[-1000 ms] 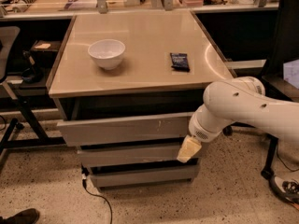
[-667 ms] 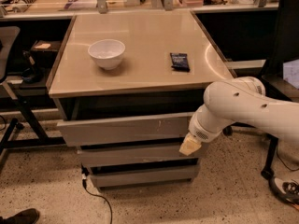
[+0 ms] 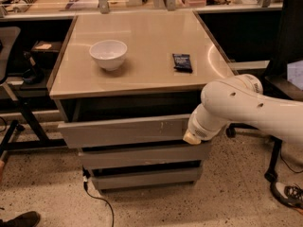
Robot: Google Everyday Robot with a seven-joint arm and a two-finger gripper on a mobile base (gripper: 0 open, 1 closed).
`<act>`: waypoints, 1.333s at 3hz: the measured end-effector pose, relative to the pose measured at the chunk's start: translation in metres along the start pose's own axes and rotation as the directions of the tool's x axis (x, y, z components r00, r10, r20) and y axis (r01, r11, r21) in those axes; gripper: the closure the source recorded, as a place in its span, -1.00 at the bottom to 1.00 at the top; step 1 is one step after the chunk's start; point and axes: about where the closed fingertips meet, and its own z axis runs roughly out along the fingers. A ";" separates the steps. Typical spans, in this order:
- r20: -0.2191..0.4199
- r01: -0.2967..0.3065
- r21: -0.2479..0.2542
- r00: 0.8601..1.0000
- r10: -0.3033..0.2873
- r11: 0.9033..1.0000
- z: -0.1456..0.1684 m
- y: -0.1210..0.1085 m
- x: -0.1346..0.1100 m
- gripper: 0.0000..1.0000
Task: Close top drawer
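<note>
Starting at the left: black metal desk legs (image 3: 23, 122) stand just beside the table's left side, w/ open speckled floor (image 3: 42, 183) in front of them and a dark shoe (image 3: 21, 219) at the bottom-left corner. A thin black cable (image 3: 102, 203) lies on the floor below the drawer stack. The square beige-topped table (image 3: 147, 37) carries a round white bowl (image 3: 108, 54) left of centre and a small dark flat packet (image 3: 182, 62) right of centre. They are well apart, both back from the front edge. Under the top, the wide grey metal top drawer (image 3: 123, 132) stands pulled out, its flat front fwd of the table's edge w/ a dark gap above. White scuffs show near its right end. Two shorter grey drawer fronts (image 3: 142, 155) sit below, set further back. The tan-tipped gripper (image 3: 191, 137) is at the top drawer front's lower right corner, touching or just beside it; can't tell which. Whether it is apart or together can't be told either. The thick white robot arm (image 3: 246, 105) extends from the right, filling the room on that side, w/ a black chair base (image 3: 274, 174) behind it.
</note>
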 end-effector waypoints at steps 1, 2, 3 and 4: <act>0.001 0.014 0.045 1.000 -0.014 0.999 0.001 -0.020 -0.015 1.00; -0.002 0.026 0.073 1.000 -0.026 0.997 0.009 -0.038 -0.029 1.00; -0.011 0.034 0.077 0.999 -0.033 0.996 0.022 -0.046 -0.038 1.00; -0.012 0.034 0.076 0.999 -0.034 0.996 0.022 -0.045 -0.038 0.61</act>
